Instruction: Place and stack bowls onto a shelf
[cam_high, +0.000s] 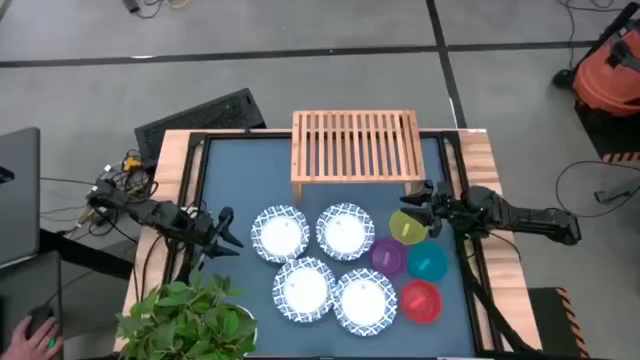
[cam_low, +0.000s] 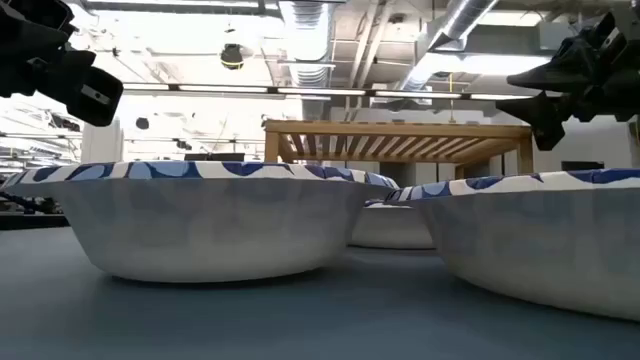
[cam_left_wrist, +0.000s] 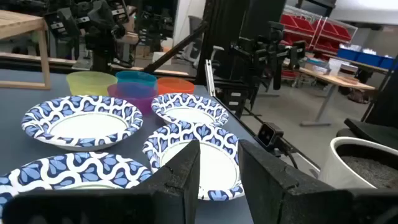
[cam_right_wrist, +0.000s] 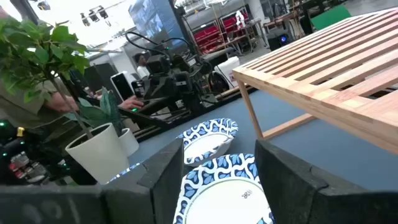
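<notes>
While both grippers hang open w/ nothing held, left gripper (cam_high: 228, 232) beside patterned bowls (cam_high: 280, 233), right gripper (cam_high: 420, 200) over yellow bowl (cam_high: 407, 226); shelf (cam_high: 355, 143) bare. Bowls look light, stiff, prob slippery; pinch at rim.

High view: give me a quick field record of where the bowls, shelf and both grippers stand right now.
shelf: far side of table, nothing on top
patterned bowls: four, clustered on the table, unstacked
yellow bowl: beside right gripper
purple bowl, teal bowl, red bowl: on table, right of patterned bowls
left gripper: open, holding nothing, left of patterned bowls
right gripper: open, holding nothing, near shelf's right leg
</notes>
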